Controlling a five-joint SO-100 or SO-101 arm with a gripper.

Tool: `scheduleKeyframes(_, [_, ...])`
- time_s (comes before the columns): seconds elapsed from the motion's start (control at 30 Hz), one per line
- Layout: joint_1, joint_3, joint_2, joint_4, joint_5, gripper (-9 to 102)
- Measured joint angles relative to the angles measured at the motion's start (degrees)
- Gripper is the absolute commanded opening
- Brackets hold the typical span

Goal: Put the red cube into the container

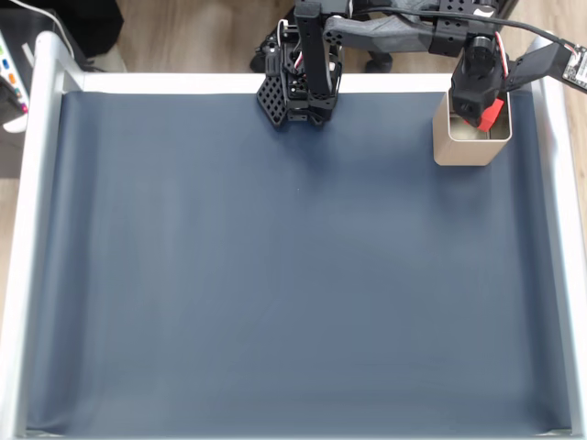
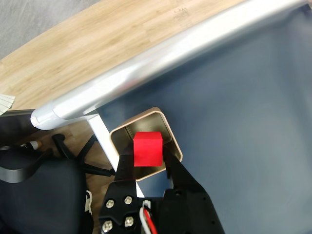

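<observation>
The red cube (image 2: pixel 147 149) is being let go from between the two black fingers of my gripper (image 2: pixel 147 155), straight above the open top of the container (image 2: pixel 122 137). In the fixed view the container (image 1: pixel 463 147) stands at the mat's far right corner, and the gripper (image 1: pixel 486 116) hangs over its mouth with the red cube (image 1: pixel 493 112) showing at its tip. The tin's shiny inside is partly hidden by the cube and the fingers.
A dark blue mat (image 1: pixel 293 275) covers the table, framed by a pale metal rail (image 2: pixel 161 58). The arm's black base (image 1: pixel 298 82) stands at the mat's far edge, left of the tin. Wooden floor and a chair base lie beyond the rail.
</observation>
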Motion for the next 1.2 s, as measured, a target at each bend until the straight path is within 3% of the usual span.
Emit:
scheduleKeyframes(0.9, [0.35, 0.0, 0.0, -0.35, -0.09, 18])
scheduleKeyframes(1.2, [2.37, -1.76, 0.0, -0.53, 0.35, 0])
